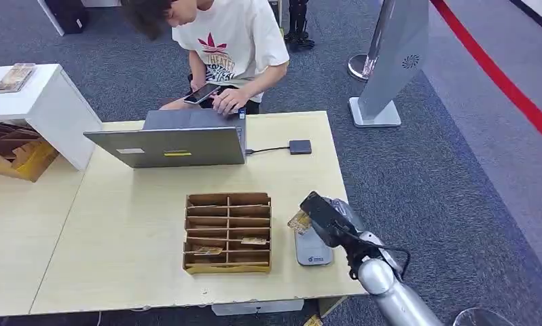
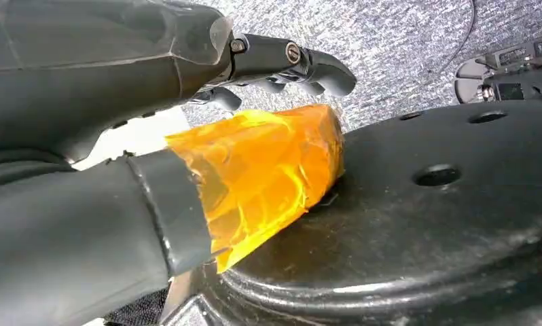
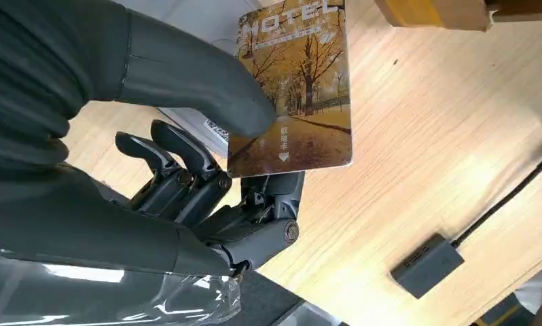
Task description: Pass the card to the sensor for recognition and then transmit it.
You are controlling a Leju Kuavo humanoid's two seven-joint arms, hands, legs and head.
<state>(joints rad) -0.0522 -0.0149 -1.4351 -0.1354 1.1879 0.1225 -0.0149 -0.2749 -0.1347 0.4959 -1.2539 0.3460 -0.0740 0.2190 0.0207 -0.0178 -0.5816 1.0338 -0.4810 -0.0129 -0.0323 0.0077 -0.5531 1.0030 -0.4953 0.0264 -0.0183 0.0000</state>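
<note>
While the head view shows the right hand [image 1: 320, 216] up over the near right part of the table [image 1: 125, 231], pinching the card [image 1: 299, 221] just above and beside the grey sensor pad [image 1: 314, 250], the read looks about to happen or in progress, can't tell if the card touches the pad; handing it on is still left, probably to the person [image 1: 231, 41] seated behind the laptop [image 1: 176, 141], who has a phone [image 1: 202, 93] in hand; cardboard divider tray [image 1: 228, 233] sits just left of the pad with a couple of cards in its slots. Left wrist view: left hand [image 2: 187, 102] hangs by the robot's body, fingers extended, holding nothing, orange tape on the thumb. Right wrist view: thumb on top and fingers [image 3: 187, 170] beneath clamp the card [image 3: 297, 88], a glossy hotel key card, autumn trees in yellow-brown, white lettering, small arrow at one end, flat and unbent, over the wood tabletop; a small dark hub [image 3: 428, 264] with cable lies nearby
</note>
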